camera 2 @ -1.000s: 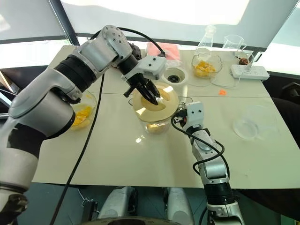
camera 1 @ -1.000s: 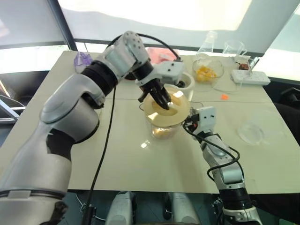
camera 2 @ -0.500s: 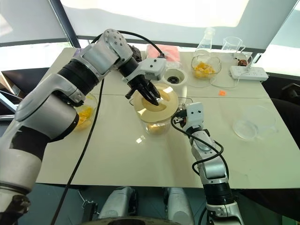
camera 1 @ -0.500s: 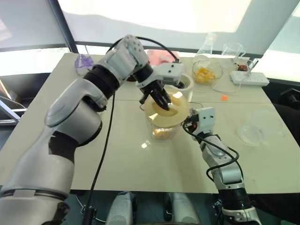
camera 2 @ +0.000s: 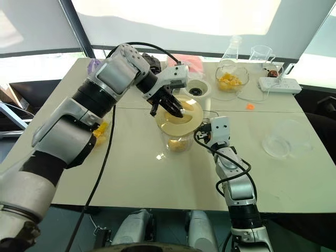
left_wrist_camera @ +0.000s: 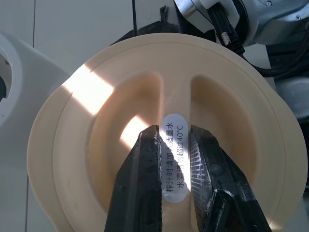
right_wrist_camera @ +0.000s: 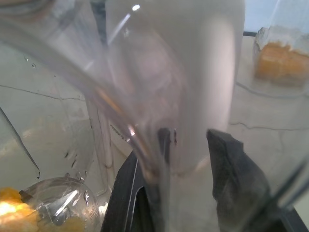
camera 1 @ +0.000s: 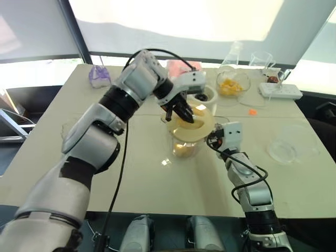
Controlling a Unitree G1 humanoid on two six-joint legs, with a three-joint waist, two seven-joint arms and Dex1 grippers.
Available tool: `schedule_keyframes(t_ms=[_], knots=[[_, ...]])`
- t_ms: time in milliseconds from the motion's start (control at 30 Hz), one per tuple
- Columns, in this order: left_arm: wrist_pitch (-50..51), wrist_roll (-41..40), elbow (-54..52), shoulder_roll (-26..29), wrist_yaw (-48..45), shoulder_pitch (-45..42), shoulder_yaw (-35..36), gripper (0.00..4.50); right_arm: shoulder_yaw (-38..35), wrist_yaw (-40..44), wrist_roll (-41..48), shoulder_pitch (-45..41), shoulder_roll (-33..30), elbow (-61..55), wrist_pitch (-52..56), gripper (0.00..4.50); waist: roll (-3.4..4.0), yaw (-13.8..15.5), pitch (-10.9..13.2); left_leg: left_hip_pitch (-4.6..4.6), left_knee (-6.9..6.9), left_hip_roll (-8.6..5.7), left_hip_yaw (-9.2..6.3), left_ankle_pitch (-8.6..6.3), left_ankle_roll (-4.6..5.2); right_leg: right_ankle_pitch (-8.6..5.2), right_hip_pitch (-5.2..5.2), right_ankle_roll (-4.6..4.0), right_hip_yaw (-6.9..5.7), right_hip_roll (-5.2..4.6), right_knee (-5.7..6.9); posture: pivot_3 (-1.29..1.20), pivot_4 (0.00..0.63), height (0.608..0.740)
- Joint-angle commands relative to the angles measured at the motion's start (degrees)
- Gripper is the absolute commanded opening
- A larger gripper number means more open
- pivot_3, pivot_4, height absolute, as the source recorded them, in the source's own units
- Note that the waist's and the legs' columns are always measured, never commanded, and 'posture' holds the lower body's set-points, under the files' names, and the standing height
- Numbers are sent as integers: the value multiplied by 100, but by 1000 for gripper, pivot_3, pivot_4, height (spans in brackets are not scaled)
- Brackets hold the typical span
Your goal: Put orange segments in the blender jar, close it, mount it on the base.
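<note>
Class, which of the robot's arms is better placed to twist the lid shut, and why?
Left. The left gripper is shut on the lid by its central ridge, over the jar; the right gripper holds the handle, steadying it.

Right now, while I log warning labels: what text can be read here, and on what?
"榨汁时请加入适量水 水温请勿超过40°C": white sticker on the lid grip, pinched by the left gripper.
Small print on the jar wall: too blurred to read.
</note>
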Motion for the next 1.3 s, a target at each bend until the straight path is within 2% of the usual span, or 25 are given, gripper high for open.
schedule_keyframes(t_ms=[33, 200, 500, 700, 933, 1067, 1167, 1300], knots=[[784, 48, -244, -448, -10, 667, -402, 232, -75, -131, -255, -221, -54, -208, -130, 1039, 7, -4, -11, 0, 0, -2, -2, 0, 0, 0, 0, 0, 5, 0, 0, 0, 150, 740], [1365, 196, -742, -389, 38, 918, -474, 232, -74, -109, -273, -217, -73, -231, -145, 1039, 4, -5, -19, 0, -1, -10, -11, 0, 0, -2, 4, 2, 13, 1, 0, 0, 150, 740], [2140, 274, -719, -475, 182, 840, -449, 232, -80, -127, -302, -302, -68, -130, -154, 1039, 2, -15, -55, 3, -4, -10, -27, 0, 0, -7, 11, 7, 13, 2, 0, 0, 150, 740], [1884, 355, -792, -395, 195, 953, -478, 232, -79, -122, -305, -291, -76, -135, -160, 1039, 1, -15, -57, 4, -6, -6, -33, -1, 0, -8, 11, 7, 12, 2, -1, 0, 150, 740], [882, 691, -509, -329, 291, 991, -396, 232, -50, -101, -323, -231, -83, -157, -170, 1039, 3, -8, -59, 7, -6, -7, -46, 0, 0, -8, 20, 7, 13, 2, -6, 0, 150, 740], [710, 754, -324, -342, 247, 898, -300, 2173, -41, -98, -345, -198, -116, -181, -169, 1000, 1, -10, -56, 30, -6, -9, -59, -1, -1, -22, 24, 28, 9, 0, -23, 0, 150, 740], [459, 836, -401, -152, 26, 737, -300, 3697, -56, -88, -343, -161, -158, -202, -167, 1000, 4, -57, -54, 28, -9, -10, -59, -1, -2, -22, 30, 28, 11, -1, -28, 0, 150, 740], [72, 826, -120, -114, -209, 6, -36, 3697, -64, -54, -331, -80, -212, -208, -201, 1000, 4, -20, -48, 10, -15, -10, -68, -1, -1, -23, 32, 28, 5, 5, -24, 0, 150, 740]])
